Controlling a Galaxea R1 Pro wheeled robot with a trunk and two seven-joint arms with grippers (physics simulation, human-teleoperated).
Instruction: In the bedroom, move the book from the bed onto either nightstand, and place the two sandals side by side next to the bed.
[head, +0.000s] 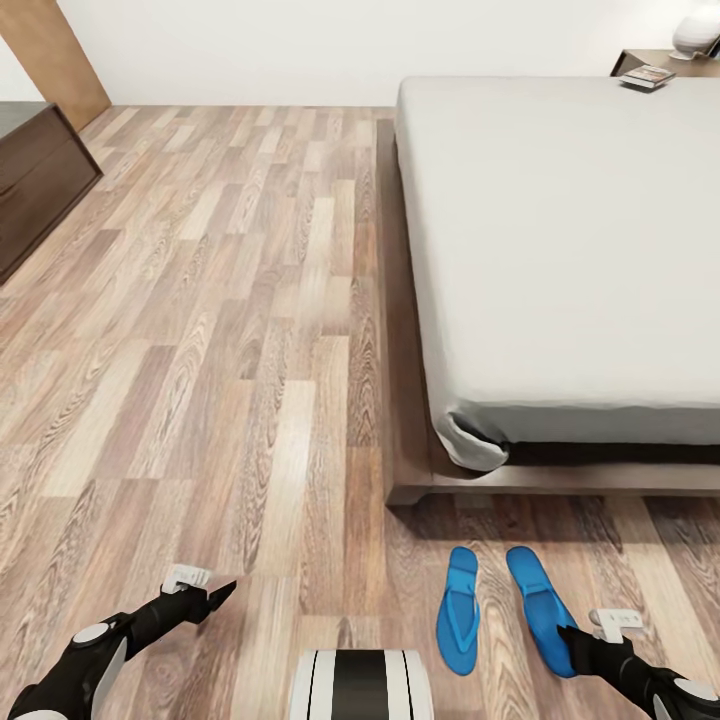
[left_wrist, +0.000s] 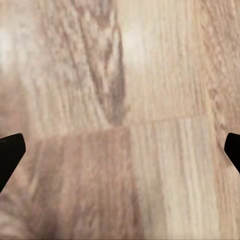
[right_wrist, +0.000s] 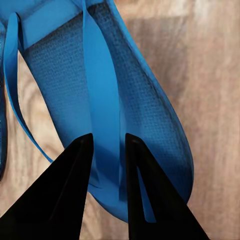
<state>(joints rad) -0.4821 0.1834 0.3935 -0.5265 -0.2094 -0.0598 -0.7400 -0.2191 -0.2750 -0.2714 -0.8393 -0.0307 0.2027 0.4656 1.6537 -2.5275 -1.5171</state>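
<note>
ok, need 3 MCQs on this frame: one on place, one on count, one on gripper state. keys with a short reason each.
1. Where is the book?
A. on the nightstand
B. mid-mattress
C. on the floor

2. How many blue sandals lie on the floor at the foot of the bed?
A. one
B. two
C. three

3. What is the right gripper doing?
A. hanging wide open over bare floor
B. closed on a strap of the right sandal
C. holding the book

Key:
1 A, in the head view it sits past the bed's far corner on the dark wood top.
2 B, the left sandal and the right one lie side by side.
3 B, in the right wrist view both fingers pinch the blue strap.
</note>
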